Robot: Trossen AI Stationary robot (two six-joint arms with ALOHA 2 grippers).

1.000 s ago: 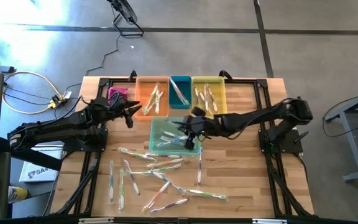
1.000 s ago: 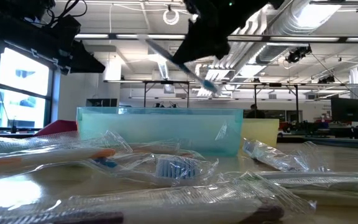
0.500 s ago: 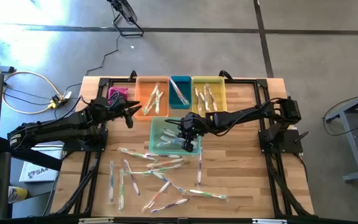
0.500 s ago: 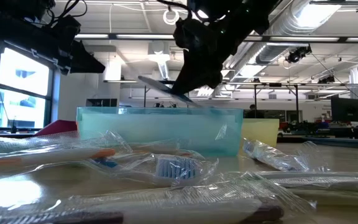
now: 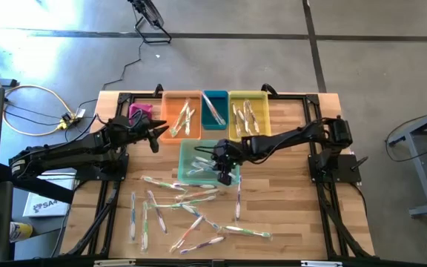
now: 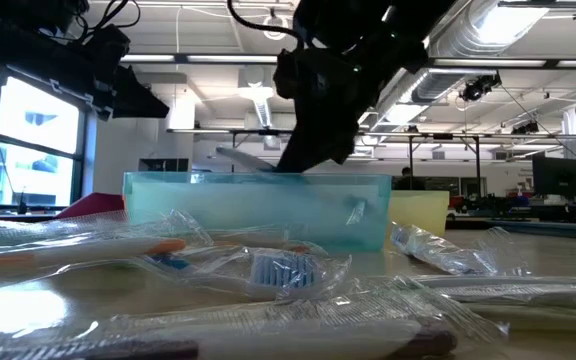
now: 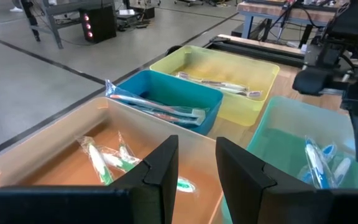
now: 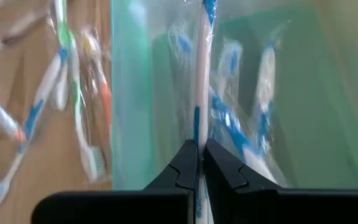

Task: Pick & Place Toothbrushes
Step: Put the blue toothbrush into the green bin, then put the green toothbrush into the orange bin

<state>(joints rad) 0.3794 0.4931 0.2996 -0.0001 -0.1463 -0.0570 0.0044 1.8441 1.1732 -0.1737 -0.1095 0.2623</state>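
My right gripper slants down into the teal bin at the table's middle, shut on a clear-wrapped white and blue toothbrush. More wrapped blue toothbrushes lie flat on that bin's floor. Several loose toothbrushes are scattered flat on the wooden table nearer the front edge. My left gripper hangs open over the orange bin with nothing between its fingers. My right gripper pinches the toothbrush's handle between its two fingertips. The fingers slant down from the table's right side and lie along the handle, which runs on past the fingertips into the teal bin. The brush shows just above the bin's rim.
Orange, blue and yellow bins stand in a row at the table's far edge, each with wrapped toothbrushes inside. A pink object sits left of the orange bin. Crinkled wrappers fill the low view's foreground.
My right gripper has sunk toward the teal bin and shifted a little toward the table's near edge, tipping further downward. The toothbrush it holds has come down from well above the bin to about rim height.
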